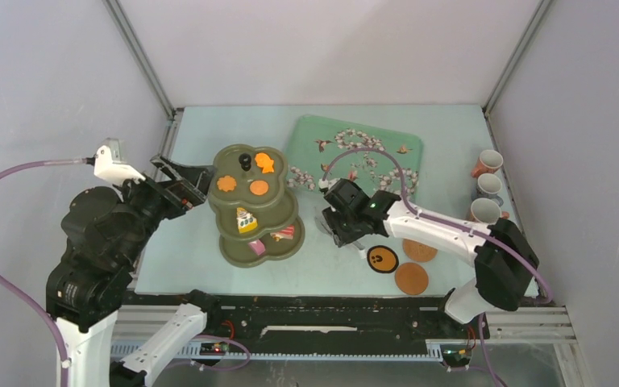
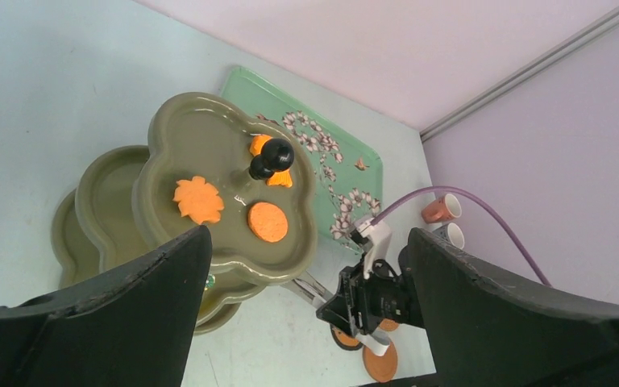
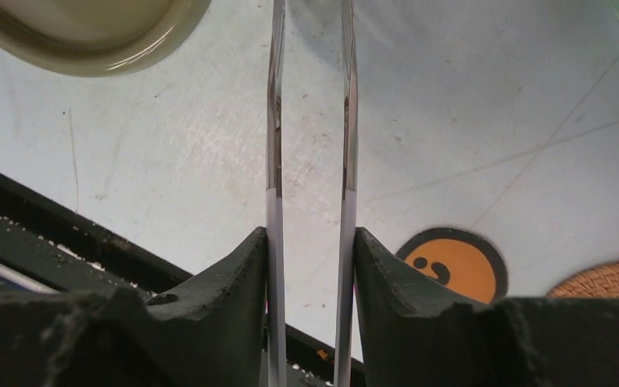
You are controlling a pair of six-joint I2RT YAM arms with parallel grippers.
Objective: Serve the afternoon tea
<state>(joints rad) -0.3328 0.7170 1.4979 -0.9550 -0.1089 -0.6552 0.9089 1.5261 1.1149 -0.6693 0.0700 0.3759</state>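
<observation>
The olive-green three-tier stand (image 1: 234,251) sits left of centre. Its top tier holds three orange pastries (image 1: 259,188), the middle tier a yellow one (image 1: 246,219), and the bottom tier pink and red ones (image 1: 284,234). My left gripper (image 1: 193,184) is open and empty just left of the top tier (image 2: 209,145). My right gripper (image 1: 340,227) holds the metal tongs (image 3: 274,121), whose arms point at the stand's lower tier (image 3: 89,32). Nothing shows between the tong arms. Three cups (image 1: 489,187) stand at the right edge. Three coasters (image 1: 382,259) lie near the front.
The mint-green floral tray (image 1: 355,153) lies at the back right of the stand. A black-rimmed orange coaster (image 3: 451,262) and a woven brown one (image 3: 612,278) lie right of my right gripper. The table's dark front rail (image 3: 64,242) is close below it.
</observation>
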